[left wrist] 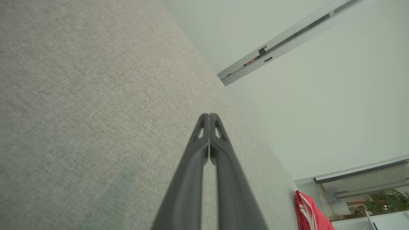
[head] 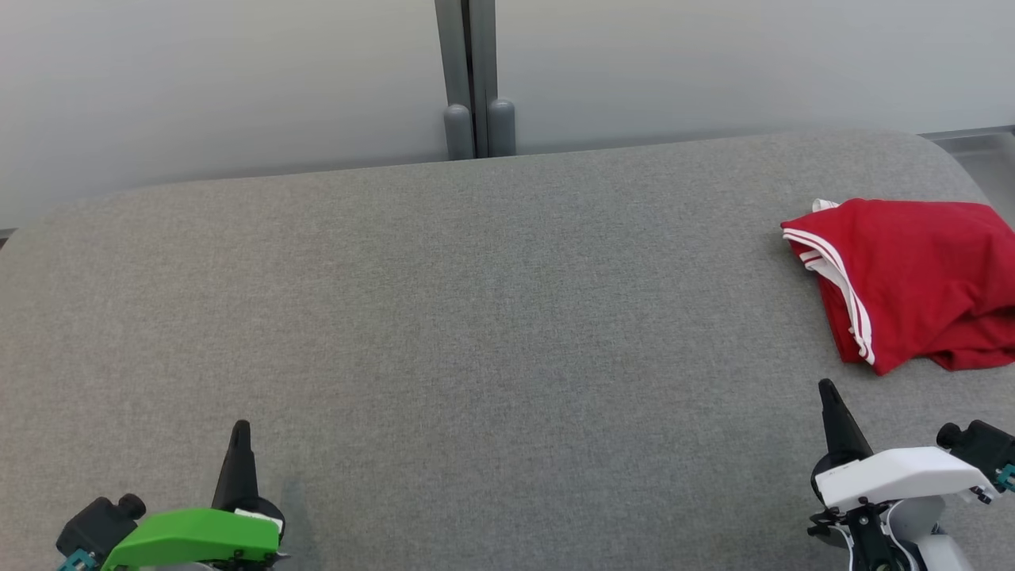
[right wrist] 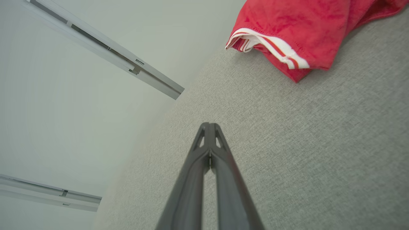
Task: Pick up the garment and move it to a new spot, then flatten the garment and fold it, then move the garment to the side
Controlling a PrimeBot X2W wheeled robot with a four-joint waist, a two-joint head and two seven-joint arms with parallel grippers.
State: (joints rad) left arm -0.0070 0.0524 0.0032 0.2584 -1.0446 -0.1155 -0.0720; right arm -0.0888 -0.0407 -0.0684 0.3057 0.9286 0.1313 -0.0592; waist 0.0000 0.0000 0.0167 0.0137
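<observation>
Grey woven cloth covers the tabletop (head: 476, 333) that spreads out before me, rounded at its far corners. Nearest to me, at the lower left of the head view, my left hand (head: 240, 432) points away from me above that cloth, a green cover (head: 190, 535) behind its fingers. Its two dark fingers are pressed together, clenched with nothing between them; the left wrist view shows the tips meeting, with a thin slit farther down. At the lower right my right hand (head: 827, 390) points the same way, a white cover (head: 896, 472) behind it. It is clenched too, tips joined and gripping nothing. The two hands are well apart, one toward each side of the tabletop, and I cannot tell whether either touches the cloth.

Beyond my right hand, near it but apart from it, lies the garment (head: 912, 277): red, with white stripes (head: 844, 293) along one edge. It sits bunched and creased, partly doubled over itself, at the right side of the tabletop, and the head view cuts it off at the right.

Farther off, past the tabletop's far edge, stands a pale wall (head: 198, 79) of smooth panels, split by a grey post (head: 474, 71) with two rounded stubs at its foot. In the left wrist view a green plant (left wrist: 386, 201) shows beyond the garment.
</observation>
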